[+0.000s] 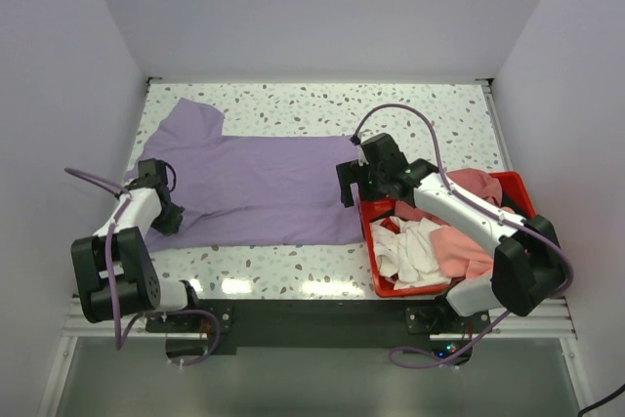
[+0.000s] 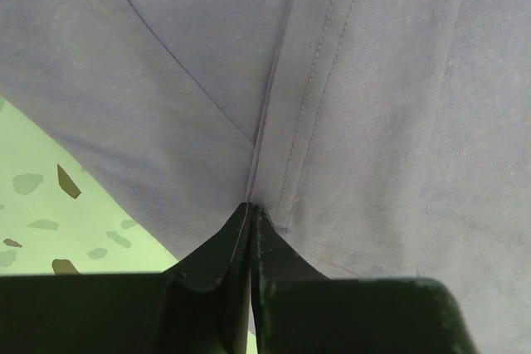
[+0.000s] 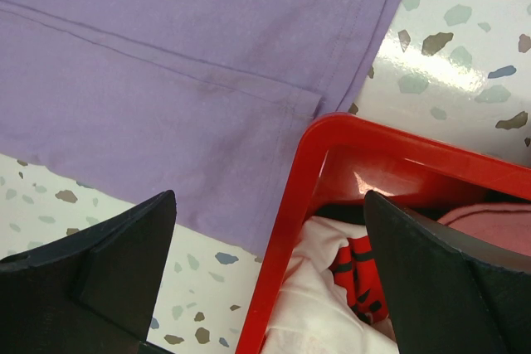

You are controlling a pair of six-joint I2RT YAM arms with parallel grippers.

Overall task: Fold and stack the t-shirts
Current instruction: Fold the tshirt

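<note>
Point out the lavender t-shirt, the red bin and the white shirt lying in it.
lavender t-shirt [image 1: 273, 187]: top view, middle of its spread body.
red bin [image 3: 286, 205]: right wrist view, the rim nearest the lavender hem.
white shirt [image 1: 415, 246]: top view, middle of the crumpled heap inside the bin.

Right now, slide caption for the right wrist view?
Open right tool poised over a corner of the red bin, with the lavender t-shirt spread alongside on the speckled table.
</note>
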